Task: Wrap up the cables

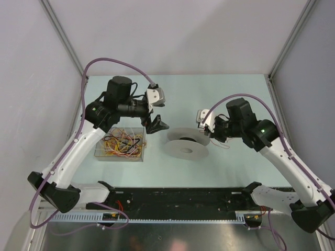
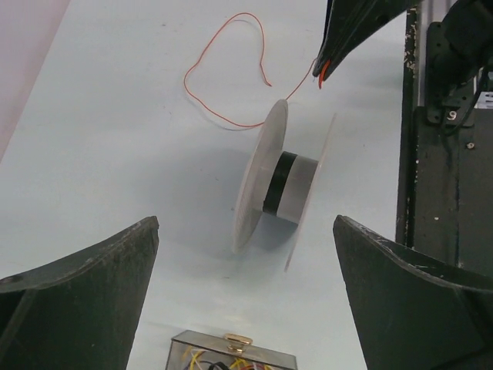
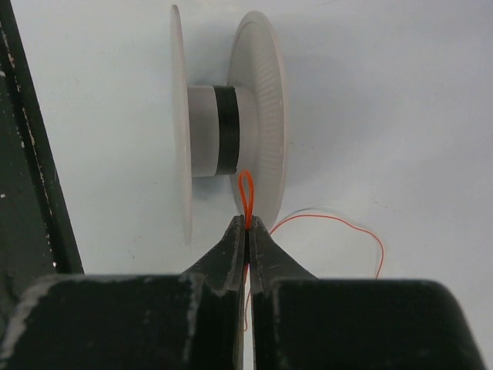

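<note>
My right gripper (image 3: 248, 223) is shut on a thin orange cable (image 3: 246, 191); a small loop of it sticks out past the tips, right at the rim of the white spool (image 3: 258, 116). The rest of the cable trails over the table, and it shows in the left wrist view (image 2: 223, 73). The spool (image 1: 185, 145) lies in the middle of the table with a black band on its core. My left gripper (image 2: 245, 297) is open and empty, held above the table between the spool (image 2: 281, 181) and a clear box of cables (image 1: 123, 144).
The clear box (image 2: 231, 356) holds several yellow, orange and red wires and has a brass latch. A black rail (image 1: 183, 201) runs along the near edge of the table. Grey walls enclose the left, back and right.
</note>
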Controlling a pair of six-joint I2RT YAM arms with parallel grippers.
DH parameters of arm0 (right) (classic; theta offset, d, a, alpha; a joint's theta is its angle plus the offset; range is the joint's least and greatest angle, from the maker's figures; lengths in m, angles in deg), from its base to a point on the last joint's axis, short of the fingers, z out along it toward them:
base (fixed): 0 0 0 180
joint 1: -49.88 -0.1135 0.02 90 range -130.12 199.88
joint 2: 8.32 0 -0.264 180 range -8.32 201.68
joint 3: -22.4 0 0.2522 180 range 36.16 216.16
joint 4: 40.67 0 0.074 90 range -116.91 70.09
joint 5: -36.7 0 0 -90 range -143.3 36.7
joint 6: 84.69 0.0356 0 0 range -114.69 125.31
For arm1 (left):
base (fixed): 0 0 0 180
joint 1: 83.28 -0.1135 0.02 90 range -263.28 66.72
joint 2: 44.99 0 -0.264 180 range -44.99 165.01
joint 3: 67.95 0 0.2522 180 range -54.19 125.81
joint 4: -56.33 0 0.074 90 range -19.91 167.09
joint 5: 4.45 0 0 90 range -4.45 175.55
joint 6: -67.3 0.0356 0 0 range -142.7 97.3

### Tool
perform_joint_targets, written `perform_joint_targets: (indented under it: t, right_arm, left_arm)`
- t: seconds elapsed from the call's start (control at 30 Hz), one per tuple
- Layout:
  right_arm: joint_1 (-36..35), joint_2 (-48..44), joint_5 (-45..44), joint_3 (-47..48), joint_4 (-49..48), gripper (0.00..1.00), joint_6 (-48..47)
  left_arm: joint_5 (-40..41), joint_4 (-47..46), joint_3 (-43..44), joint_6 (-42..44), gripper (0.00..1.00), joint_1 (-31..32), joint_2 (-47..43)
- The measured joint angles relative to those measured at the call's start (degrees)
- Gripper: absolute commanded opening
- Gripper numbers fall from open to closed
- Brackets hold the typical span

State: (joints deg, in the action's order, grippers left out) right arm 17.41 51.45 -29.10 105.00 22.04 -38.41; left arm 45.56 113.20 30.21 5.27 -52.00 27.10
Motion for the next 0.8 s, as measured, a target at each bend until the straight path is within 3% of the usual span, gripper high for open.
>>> perform_joint_targets:
  t: [0.37, 0.47, 0.8]
  right_arm:
    - [-1.55, 4.46, -3.21, -0.59, -3.08, 0.00, -1.18]
    - [-1.55, 6.12, -2.86, -0.63, -4.70, 0.00, -1.11]
    - [-3.54, 6.80, -2.32, -5.79, -9.97, 0.00, 2.21]
  left_arm:
    - [-8.20, -6.23, -3.28, 6.49, 0.99, -2.34, 4.83]
    - [-10.43, -8.61, -4.92, 7.28, 0.91, -2.34, 6.47]
    - [-12.35, -20.46, -14.12, 7.39, 0.52, -0.87, 10.97]
